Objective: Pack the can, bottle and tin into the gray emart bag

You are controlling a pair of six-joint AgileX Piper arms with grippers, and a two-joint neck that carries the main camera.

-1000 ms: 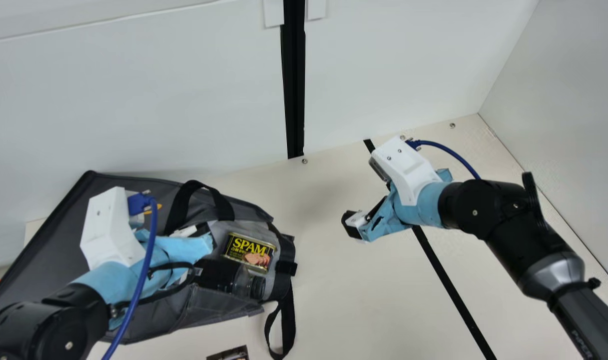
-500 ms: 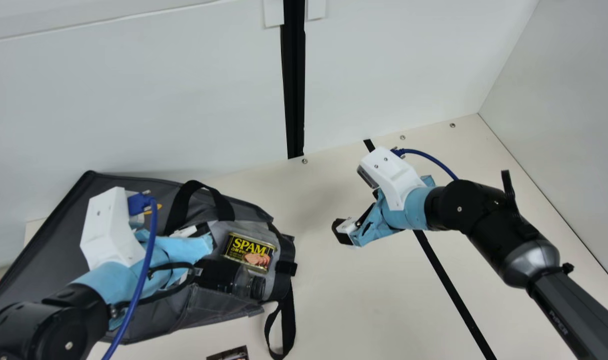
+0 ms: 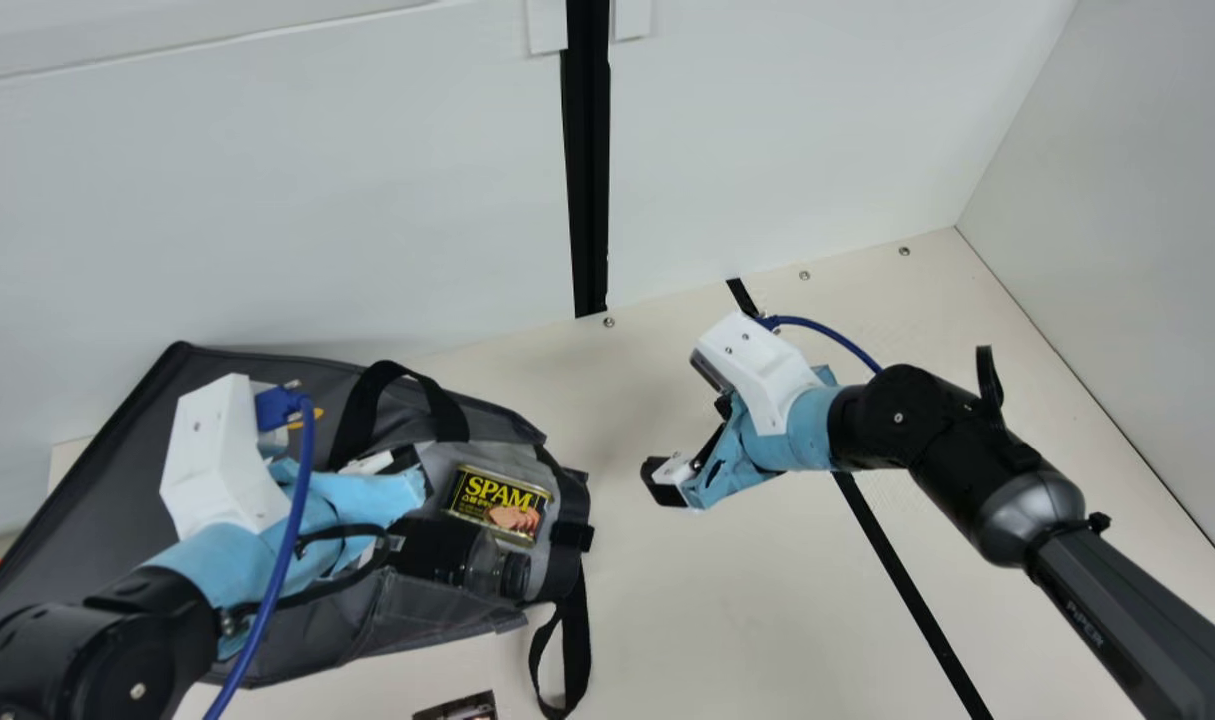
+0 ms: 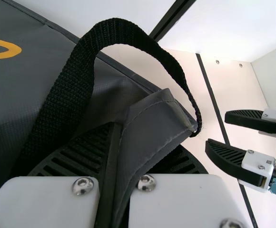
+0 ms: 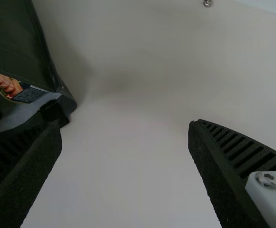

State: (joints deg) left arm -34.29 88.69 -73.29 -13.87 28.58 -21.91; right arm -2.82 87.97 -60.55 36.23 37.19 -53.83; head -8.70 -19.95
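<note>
Holding a fold of the gray emart bag

My left gripper is clamping a fold of the bag's gray fabric between its fingers, with a black strap arching beside it. My right gripper is hovering over the table near the bag's mouth, its fingers standing wide apart. Inside that mouth, the tin is lying label outward, and the bottle is resting on its side just beside it, its black cap pointing outward.
</note>
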